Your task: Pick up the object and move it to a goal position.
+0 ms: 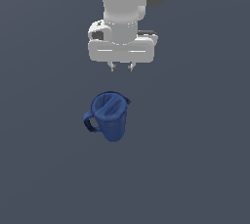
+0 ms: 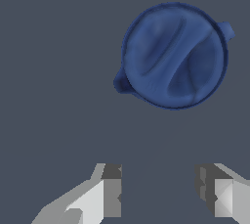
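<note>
**Jug not picked up yet**

The white end effector hangs in the air with its two fingers apart, holding nothing. The dark blue jug with a loop handle stands on the grey desk, near but not touching. Grabbing, lifting and moving are all left. I see no writing anywhere.

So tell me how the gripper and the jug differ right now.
The gripper is white and grey; the jug is dark blue. The gripper hangs above the floor, while the jug stands on it. The gripper's jaws are open around nothing; the jug sits untouched, apart from them. The jug's body is rounded with a loop handle; the gripper is blocky. Both sit near the exterior view's middle.
</note>
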Controlling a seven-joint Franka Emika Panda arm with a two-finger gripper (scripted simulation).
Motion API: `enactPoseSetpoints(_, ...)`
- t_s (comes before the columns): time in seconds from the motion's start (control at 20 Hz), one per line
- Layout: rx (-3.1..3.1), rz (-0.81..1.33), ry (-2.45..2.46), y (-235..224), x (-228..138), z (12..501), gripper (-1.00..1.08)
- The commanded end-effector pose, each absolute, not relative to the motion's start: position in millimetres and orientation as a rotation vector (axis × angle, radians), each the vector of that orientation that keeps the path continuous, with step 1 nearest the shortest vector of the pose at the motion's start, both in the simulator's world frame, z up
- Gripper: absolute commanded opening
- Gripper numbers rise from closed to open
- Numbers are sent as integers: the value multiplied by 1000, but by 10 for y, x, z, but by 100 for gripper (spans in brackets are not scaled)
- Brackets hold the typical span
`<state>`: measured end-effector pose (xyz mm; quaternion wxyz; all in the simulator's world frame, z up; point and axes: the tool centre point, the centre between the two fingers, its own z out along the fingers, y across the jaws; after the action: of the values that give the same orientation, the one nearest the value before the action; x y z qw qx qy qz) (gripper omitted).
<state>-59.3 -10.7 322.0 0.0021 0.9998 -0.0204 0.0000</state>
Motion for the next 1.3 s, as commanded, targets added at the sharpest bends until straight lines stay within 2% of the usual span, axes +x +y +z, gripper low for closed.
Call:
enactPoseSetpoints(0.0, 3146, -14, -120, -142, -542, 3210, 28)
enactPoseSetpoints(1.25, 3083, -395, -1314, -945, 420, 2783, 28)
